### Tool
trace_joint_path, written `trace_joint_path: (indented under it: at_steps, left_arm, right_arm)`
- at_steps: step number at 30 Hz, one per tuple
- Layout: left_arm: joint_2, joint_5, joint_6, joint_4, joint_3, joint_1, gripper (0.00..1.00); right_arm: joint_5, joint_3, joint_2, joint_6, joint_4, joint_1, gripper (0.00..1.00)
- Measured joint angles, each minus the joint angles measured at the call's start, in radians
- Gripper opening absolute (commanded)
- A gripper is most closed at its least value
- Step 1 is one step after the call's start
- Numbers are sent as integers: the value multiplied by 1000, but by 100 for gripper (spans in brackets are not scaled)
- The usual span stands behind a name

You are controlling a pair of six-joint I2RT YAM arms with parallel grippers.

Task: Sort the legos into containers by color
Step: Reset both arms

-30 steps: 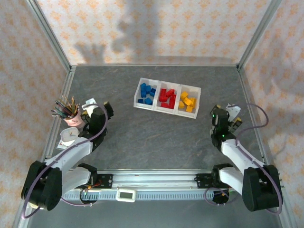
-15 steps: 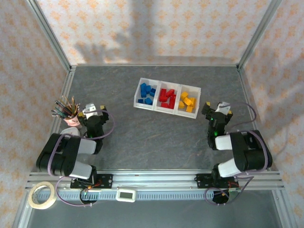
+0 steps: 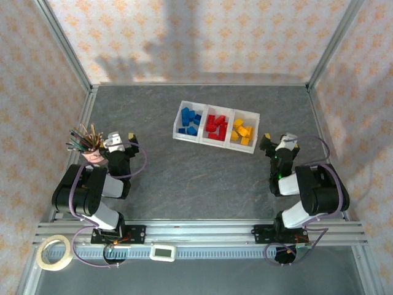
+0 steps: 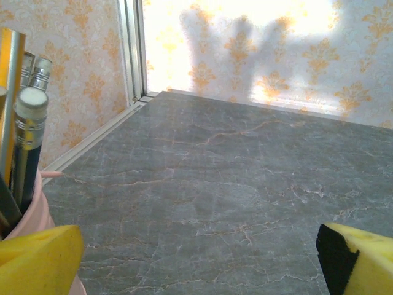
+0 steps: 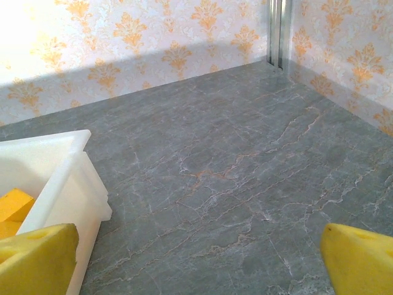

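Observation:
The white tray of three containers lies in the middle of the table. Blue legos fill its left compartment, red legos the middle one and yellow legos the right one. My left gripper rests open beside the pink pencil cup, far left of the tray, with bare table between its yellow fingertips. My right gripper stands open just right of the tray, nothing between its fingertips. The tray's corner and a yellow lego show at the left of the right wrist view.
A pink cup of pencils stands at the table's left edge, close to the left fingers, and its pencils rise at the left of the wrist view. A roll of tape lies on the front rail. Walls enclose the grey table.
Both arms' elbows have moved forward, toward the table, while the grippers stay near the same spots and open. A roll of tape has come into plain view on the front rail at lower left.

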Motion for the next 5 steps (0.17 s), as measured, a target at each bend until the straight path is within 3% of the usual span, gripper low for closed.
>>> trace_joint_path:
  at_steps: [5]
  left_arm:
    - [0,3,1,4,0,0,100]
  right_arm:
    - [-25,7,0,0,0,-2,100]
